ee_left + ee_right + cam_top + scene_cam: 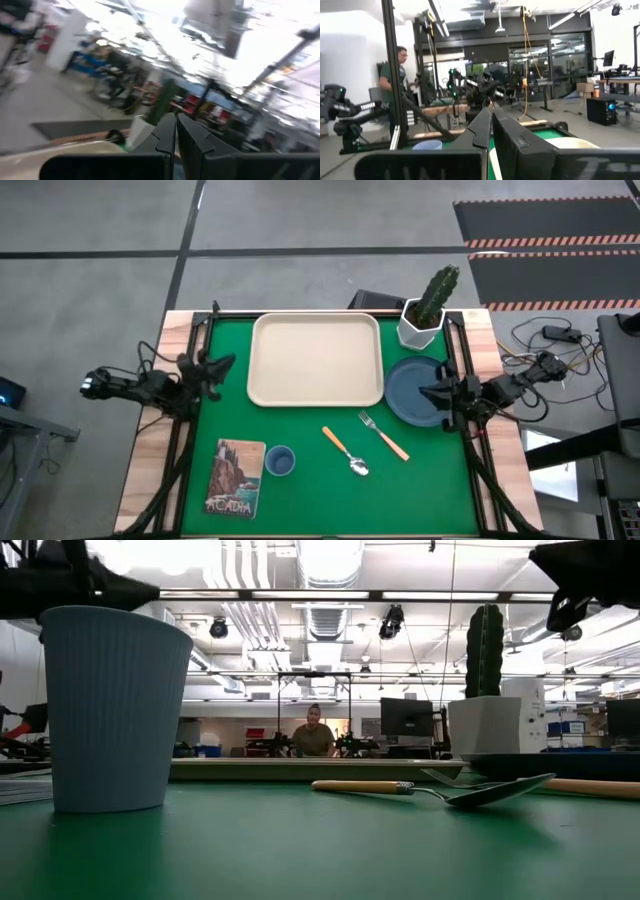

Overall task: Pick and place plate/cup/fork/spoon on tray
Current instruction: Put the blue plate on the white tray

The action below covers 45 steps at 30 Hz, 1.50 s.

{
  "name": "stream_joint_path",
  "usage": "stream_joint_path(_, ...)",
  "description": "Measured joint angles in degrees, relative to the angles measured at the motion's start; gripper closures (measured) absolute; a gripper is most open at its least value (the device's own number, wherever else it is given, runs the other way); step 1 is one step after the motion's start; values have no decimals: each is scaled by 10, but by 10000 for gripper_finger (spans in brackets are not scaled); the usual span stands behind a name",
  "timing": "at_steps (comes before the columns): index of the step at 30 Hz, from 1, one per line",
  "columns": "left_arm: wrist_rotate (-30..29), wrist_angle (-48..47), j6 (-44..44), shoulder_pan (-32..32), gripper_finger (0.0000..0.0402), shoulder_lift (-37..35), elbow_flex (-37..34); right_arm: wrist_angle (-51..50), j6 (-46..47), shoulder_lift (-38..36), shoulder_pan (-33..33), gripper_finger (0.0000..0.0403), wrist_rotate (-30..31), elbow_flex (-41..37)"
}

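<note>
The cream tray (315, 358) lies at the far middle of the green mat. The dark blue plate (408, 392) lies flat to its right. The fork (385, 437) and the spoon (347, 452) lie flat on the mat nearer the front, and the light-blue cup (279, 461) stands upright to their left; it looms large in the low view (115, 710). My left gripper (228, 364) is shut and empty, raised off the tray's left side. My right gripper (424, 392) is shut and empty, raised over the plate's right part.
A white pot with a cactus (427, 315) stands at the far right, just behind the plate. A picture book (235, 477) lies at the front left beside the cup. A person (313, 735) sits in the room beyond the table.
</note>
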Motion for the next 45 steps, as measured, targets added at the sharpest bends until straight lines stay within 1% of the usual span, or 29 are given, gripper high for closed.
stream_joint_path(2, 25, 14, 9, 0, 402, 7, 0, 10, 7, 17, 0, 394, 12, 13)
stream_joint_path(7, 30, 29, 5, 0, 402, 31, 1, 6, 29, 69, 0, 394, 71, 56)
stream_joint_path(10, 30, 32, 5, 0, 402, 43, 1, -6, 43, 106, 0, 394, 75, 94)
stream_joint_path(12, 31, 31, 5, 0, 402, 50, 1, -43, 59, 133, 0, 394, 78, 125)
stream_joint_path(15, 30, 32, 5, 0, 402, 60, 1, -132, 102, 175, 0, 394, 115, 174)
stream_joint_path(17, 27, 32, 5, 0, 402, 66, 1, -210, 144, 200, 0, 394, 137, 208)
stream_joint_path(22, 27, 32, 6, 0, 402, 79, 1, -403, 290, 250, 0, 394, 149, 283)
stream_joint_path(25, 26, 31, 6, 0, 402, 87, 1, -531, 404, 272, 0, 394, 139, 325)
stream_joint_path(29, 25, 32, 5, 0, 402, 97, -1, -700, 554, 296, 0, 394, 92, 372)
stream_joint_path(32, 23, 31, 6, 0, 402, 104, -5, -785, 645, 311, 0, 394, 77, 397)
stream_joint_path(34, 7, 40, 9, 0, 402, 107, -5, -809, 670, 315, 0, 394, 68, 407)
stream_joint_path(36, -15, 53, 30, 0, 402, 107, -4, -809, 676, 319, -1, 394, 58, 411)
stream_joint_path(38, -26, 66, 59, 0, 402, 107, -4, -810, 700, 325, -1, 394, 62, 411)
stream_joint_path(40, -53, 84, 87, 0, 402, 107, -5, -805, 725, 330, -3, 394, 73, 409)
stream_joint_path(42, -63, 102, 97, 0, 402, 107, -5, -791, 714, 337, -5, 394, 70, 408)
stream_joint_path(45, -63, 102, 116, 0, 402, 107, -5, -773, 631, 351, -8, 394, 45, 417)
